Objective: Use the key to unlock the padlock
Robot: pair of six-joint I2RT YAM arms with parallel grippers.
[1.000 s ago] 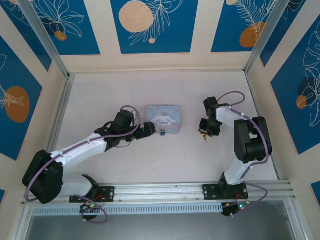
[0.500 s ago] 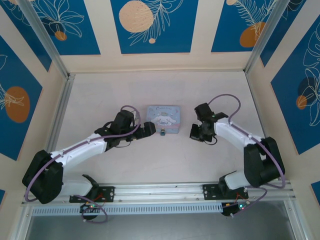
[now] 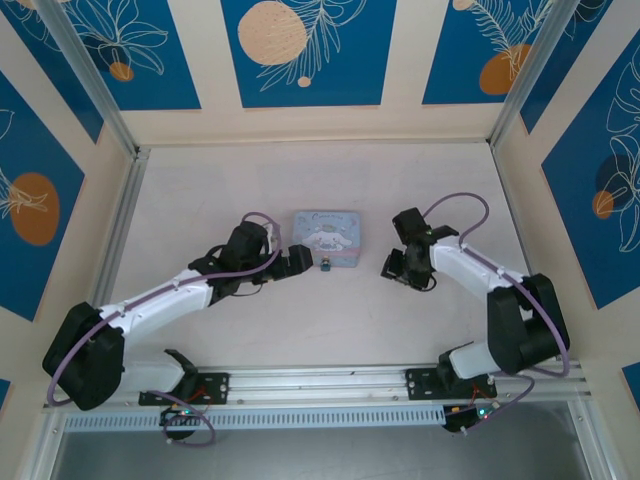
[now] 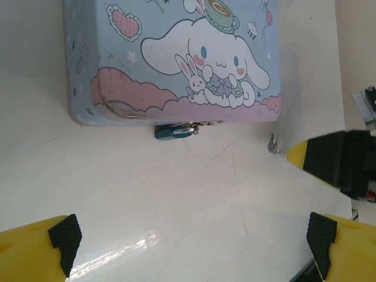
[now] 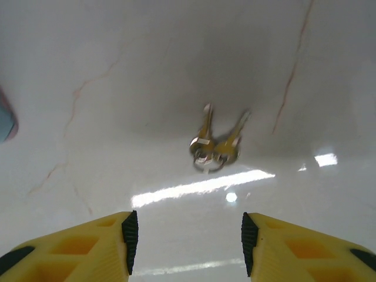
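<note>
Pale veined tabletop [image 3: 330,180], blue-panelled walls [image 3: 308,50]

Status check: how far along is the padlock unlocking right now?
Done: nothing lasting; the padlock hangs at the front of the tin. In hand: nothing; the key lies on the table below the open right hand, and the left hand hovers open near the tin. Left: grasp key, insert, turn.

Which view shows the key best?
Right wrist: the key lies close up on the table, its ring and blades distinct. Left wrist shows it tiny, right of the tin. From the top view it is too small to tell.
</note>
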